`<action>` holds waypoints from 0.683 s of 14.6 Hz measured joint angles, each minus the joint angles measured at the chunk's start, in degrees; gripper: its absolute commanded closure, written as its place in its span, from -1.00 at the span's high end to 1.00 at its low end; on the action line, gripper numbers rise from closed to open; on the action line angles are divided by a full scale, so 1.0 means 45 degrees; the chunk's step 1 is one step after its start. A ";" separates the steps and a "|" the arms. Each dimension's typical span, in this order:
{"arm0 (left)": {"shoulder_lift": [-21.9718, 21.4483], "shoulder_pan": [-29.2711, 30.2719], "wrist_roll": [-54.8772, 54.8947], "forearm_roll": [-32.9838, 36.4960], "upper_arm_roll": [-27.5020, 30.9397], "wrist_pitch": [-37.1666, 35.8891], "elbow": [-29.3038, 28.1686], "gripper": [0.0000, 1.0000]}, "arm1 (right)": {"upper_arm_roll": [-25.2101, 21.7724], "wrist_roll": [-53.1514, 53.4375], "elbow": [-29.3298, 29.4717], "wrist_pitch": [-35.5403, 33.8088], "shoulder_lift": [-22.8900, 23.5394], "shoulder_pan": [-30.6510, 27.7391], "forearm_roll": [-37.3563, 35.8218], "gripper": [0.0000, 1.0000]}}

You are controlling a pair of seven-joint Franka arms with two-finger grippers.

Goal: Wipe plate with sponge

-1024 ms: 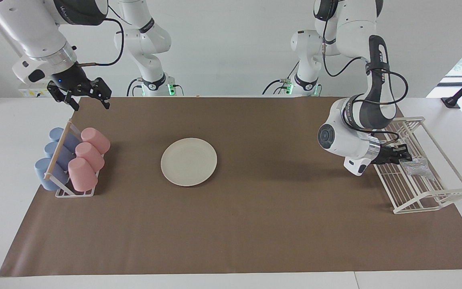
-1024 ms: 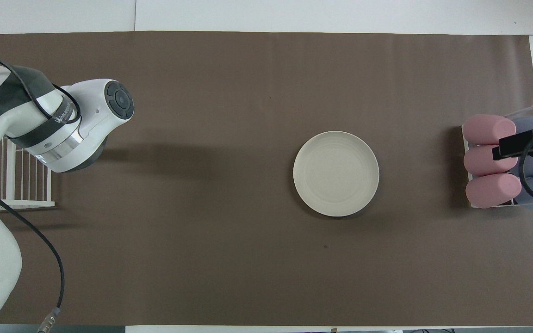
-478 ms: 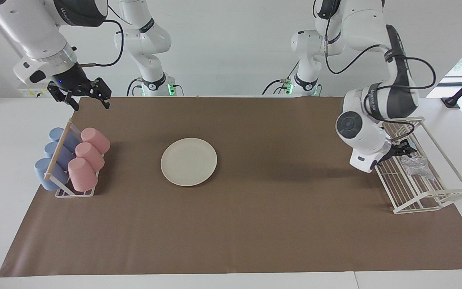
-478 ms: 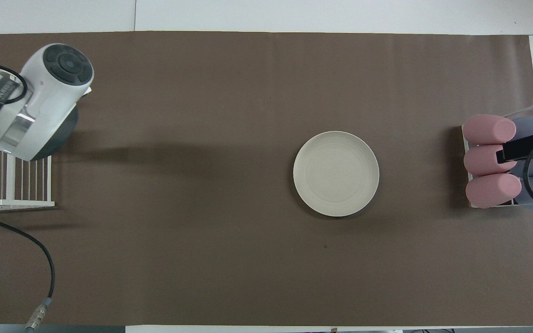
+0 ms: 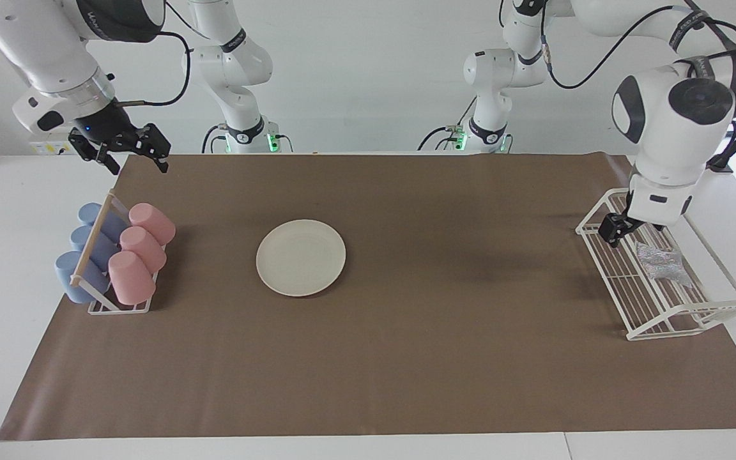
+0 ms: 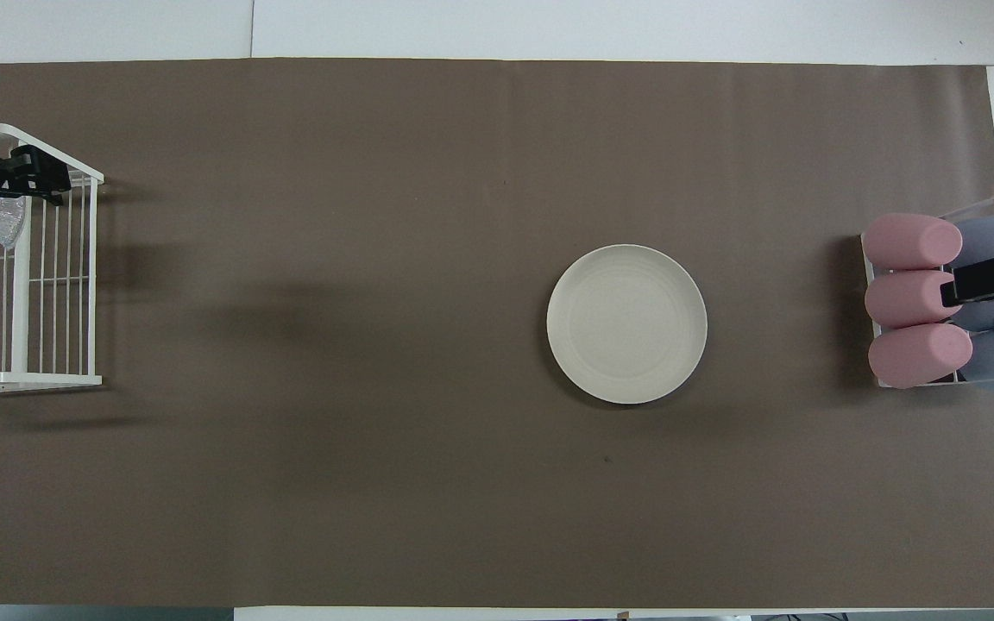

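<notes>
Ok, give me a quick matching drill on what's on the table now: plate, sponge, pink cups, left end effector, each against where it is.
Things:
1. plate
2. sponge
3. pink cups
4. left end effector

Places:
A. in the cup rack at the right arm's end
B. above the sponge
C. lying in the white wire rack
D. flat on the brown mat, mid-table

Pairs: 1-D, 2-C, 3-A, 4-B
</notes>
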 measured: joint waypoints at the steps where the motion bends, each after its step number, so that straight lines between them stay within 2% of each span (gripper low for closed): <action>1: -0.0331 0.0216 0.0048 -0.0589 0.0007 -0.0009 0.0012 1.00 | 0.0005 -0.0002 -0.0001 -0.0013 -0.0003 0.0005 0.0000 1.00; 10: -0.2625 0.0343 0.2308 -0.2556 -0.0070 -0.3255 -0.0264 1.00 | 0.0051 -0.0005 -0.0005 -0.0016 -0.0005 0.0025 0.0000 1.00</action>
